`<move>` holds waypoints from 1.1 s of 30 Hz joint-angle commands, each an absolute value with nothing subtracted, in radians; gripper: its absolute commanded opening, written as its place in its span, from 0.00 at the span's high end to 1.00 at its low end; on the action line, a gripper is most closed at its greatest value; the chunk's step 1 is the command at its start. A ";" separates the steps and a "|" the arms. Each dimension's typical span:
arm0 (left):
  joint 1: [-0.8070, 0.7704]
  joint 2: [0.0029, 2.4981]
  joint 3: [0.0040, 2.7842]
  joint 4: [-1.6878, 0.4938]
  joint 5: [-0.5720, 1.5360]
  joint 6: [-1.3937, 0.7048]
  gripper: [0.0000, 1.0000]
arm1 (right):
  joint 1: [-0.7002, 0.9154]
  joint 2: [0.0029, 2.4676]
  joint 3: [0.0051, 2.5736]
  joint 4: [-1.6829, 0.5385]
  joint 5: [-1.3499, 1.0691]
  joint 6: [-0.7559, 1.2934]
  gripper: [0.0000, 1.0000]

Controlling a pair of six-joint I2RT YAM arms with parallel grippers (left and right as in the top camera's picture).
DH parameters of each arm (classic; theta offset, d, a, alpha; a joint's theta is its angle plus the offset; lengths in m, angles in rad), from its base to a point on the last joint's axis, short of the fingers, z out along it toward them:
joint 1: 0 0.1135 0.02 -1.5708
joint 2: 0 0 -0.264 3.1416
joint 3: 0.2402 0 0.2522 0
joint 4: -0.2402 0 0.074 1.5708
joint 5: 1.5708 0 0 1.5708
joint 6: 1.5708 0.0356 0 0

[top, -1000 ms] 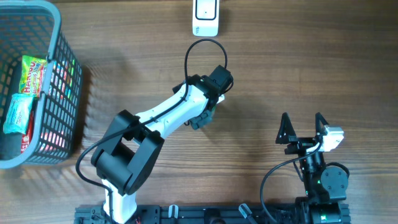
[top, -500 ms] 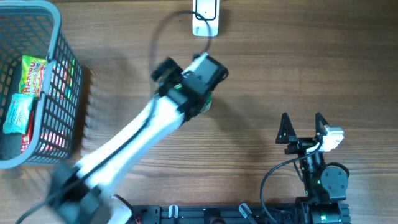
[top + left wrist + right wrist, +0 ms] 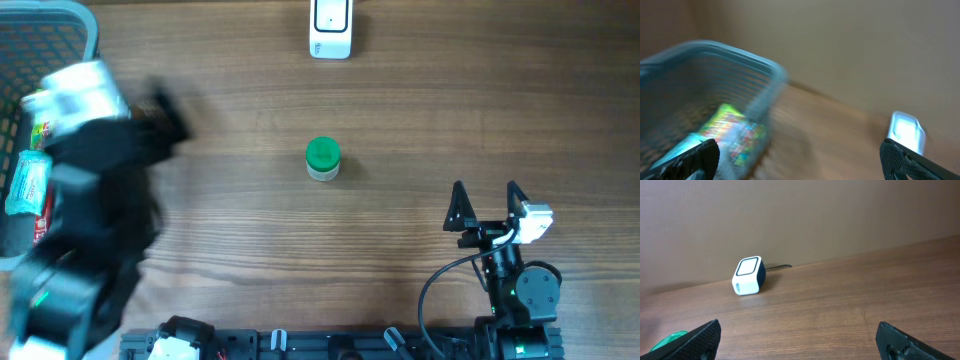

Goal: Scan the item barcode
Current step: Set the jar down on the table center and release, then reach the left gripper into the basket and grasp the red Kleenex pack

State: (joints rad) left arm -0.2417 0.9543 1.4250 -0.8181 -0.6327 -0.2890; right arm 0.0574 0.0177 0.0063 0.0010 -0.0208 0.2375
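A small jar with a green lid (image 3: 322, 158) stands alone in the middle of the wooden table; its lid edge (image 3: 667, 341) shows at the bottom left of the right wrist view. The white barcode scanner (image 3: 331, 28) sits at the far edge, also seen as scanner (image 3: 747, 276) and, blurred, scanner (image 3: 907, 131). My left arm (image 3: 90, 170) is a blur at the left, by the basket. The left gripper (image 3: 800, 167) is open and empty, facing the basket. My right gripper (image 3: 486, 205) rests open and empty at the near right.
A grey-blue mesh basket (image 3: 55, 12) stands at the far left, its rim (image 3: 730, 50) blurred in the left wrist view. Inside lie candy packets, a teal one (image 3: 28, 182) and a colourful one (image 3: 735, 127).
My left arm has swung fast from above the jar in the middle to the basket on the left, leaving the green-lidded jar uncovered on the table. The right arm has not moved.
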 commanded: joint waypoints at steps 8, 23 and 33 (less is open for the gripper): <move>0.647 1.140 1.449 -0.934 -0.078 -0.458 0.00 | 0.062 0.014 0.005 0.006 -0.007 0.239 0.00; 0.776 1.757 1.446 -1.018 0.104 -0.516 0.00 | 0.062 0.014 0.005 0.006 -0.007 0.239 0.00; 0.735 1.918 1.301 -0.950 0.043 -0.619 0.00 | 0.062 0.014 0.005 0.006 -0.007 0.239 0.01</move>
State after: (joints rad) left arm 0.7418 1.8847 1.3708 -0.9958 0.0566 -0.5869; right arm 0.0574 0.0177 0.0063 0.0010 -0.0208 0.2371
